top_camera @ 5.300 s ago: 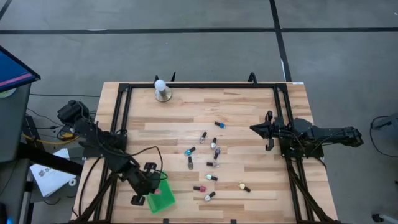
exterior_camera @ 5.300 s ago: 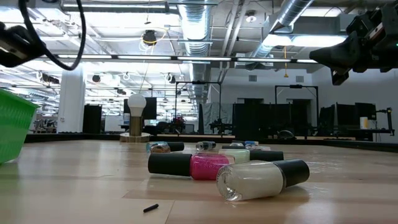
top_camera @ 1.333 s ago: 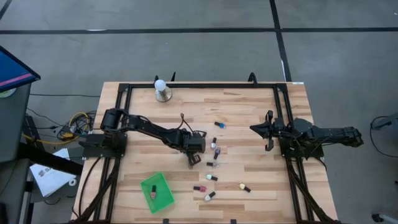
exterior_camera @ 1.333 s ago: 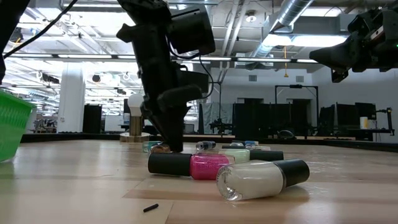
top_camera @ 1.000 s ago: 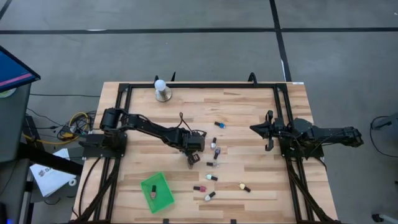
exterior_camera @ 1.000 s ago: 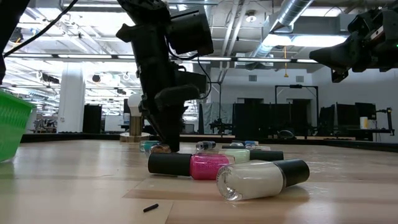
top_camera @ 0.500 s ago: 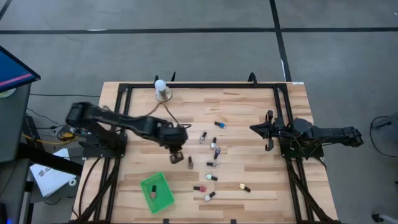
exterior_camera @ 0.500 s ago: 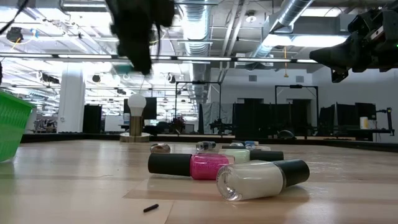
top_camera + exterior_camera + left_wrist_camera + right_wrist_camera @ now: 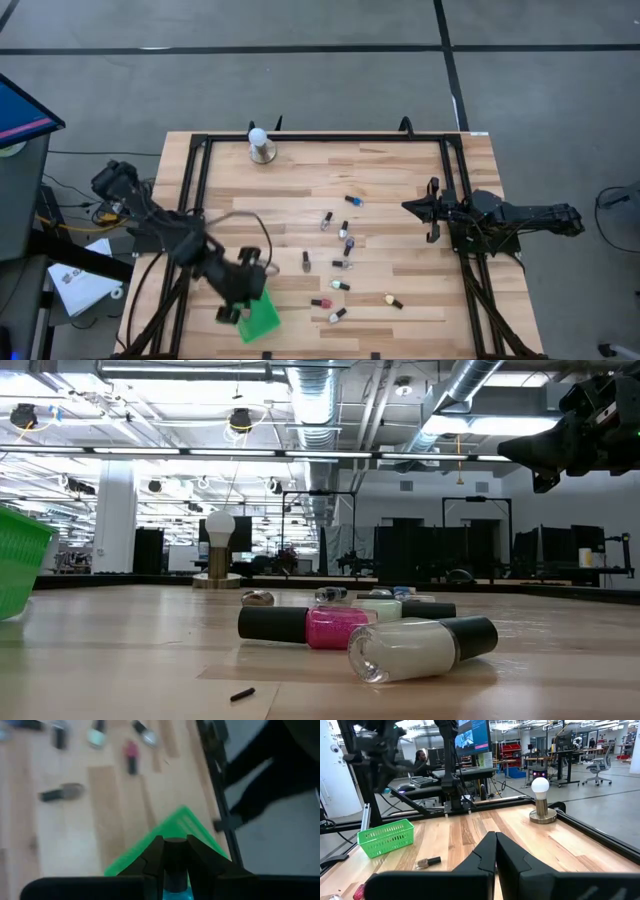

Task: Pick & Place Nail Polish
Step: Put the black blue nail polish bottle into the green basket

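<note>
left gripper point(image 9: 232, 312) over green basket point(image 9: 261, 318) | nail polish bottles point(image 9: 339, 262) mid-table | right gripper point(image 9: 432, 211) parked

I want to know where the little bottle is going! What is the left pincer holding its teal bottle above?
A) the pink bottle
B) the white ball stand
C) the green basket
C: in the left wrist view the left pincer grips a teal bottle right over the green basket, far from the other bottles.
</note>
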Motion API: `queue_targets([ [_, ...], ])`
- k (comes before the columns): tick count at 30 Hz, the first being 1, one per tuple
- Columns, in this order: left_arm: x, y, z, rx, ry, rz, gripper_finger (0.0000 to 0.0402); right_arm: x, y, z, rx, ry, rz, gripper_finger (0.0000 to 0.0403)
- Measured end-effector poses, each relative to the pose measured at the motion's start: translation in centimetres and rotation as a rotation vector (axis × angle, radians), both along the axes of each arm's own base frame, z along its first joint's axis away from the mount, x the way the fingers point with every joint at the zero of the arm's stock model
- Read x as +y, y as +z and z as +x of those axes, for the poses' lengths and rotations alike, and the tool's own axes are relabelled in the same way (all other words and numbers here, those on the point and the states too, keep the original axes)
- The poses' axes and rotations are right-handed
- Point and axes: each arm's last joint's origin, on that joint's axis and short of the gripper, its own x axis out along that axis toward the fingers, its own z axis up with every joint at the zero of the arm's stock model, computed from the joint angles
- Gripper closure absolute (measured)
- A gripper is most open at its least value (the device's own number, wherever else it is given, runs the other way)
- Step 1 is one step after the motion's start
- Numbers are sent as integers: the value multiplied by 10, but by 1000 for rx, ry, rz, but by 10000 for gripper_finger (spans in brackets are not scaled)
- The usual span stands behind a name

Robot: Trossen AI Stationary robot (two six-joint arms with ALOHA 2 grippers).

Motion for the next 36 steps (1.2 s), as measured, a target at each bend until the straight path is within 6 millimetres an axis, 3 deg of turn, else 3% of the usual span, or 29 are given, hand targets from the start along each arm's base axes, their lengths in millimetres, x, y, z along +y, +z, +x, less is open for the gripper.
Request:
queue_targets([
  [7,-34,-37,8,70,-65,78,354,0,0,0,0,0,0,403],
  [13,-49,-66,25,79,-110,111,350,0,0,0,0,0,1,403],
  [22,-62,-95,31,179,-176,113,349,0,0,0,0,0,0,403],
  [36,-67,-123,35,247,-274,167,346,0,0,0,0,0,0,403],
])
